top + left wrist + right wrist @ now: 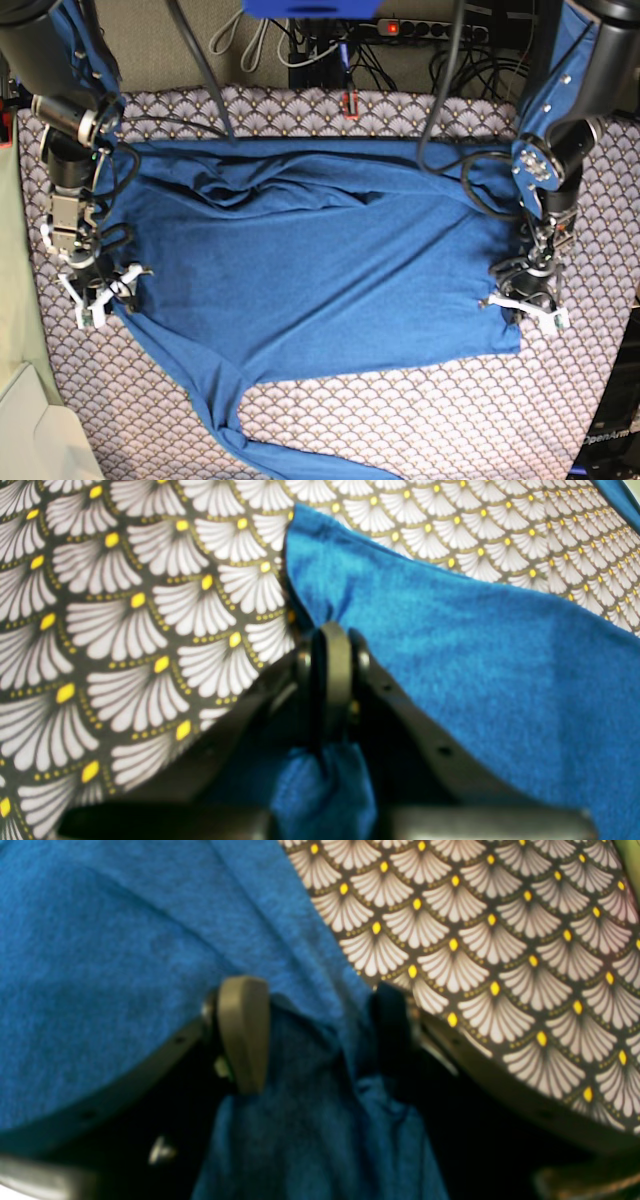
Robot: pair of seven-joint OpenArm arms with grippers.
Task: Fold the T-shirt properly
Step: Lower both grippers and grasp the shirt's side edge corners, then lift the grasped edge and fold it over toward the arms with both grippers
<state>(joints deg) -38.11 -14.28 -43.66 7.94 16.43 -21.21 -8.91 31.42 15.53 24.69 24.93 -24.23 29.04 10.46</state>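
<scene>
This is looking like a robotics lab or test room rather than a home. Along the top of the base view, a power strip (pixel 425 27) with a glowing red switch is sitting behind the table (pixel 400 400), and loose cables (pixel 300 50) are trailing around it in a tangle. Black cables are hanging down from above at upper left and upper right. A scallop-patterned cloth (pixel 420 410) is covering the table.

A scallop-patterned cloth (pixel 400 410) covers the counter; behind it, a power strip (pixel 430 27) and loose cables (pixel 300 50) lie tangled.
</scene>
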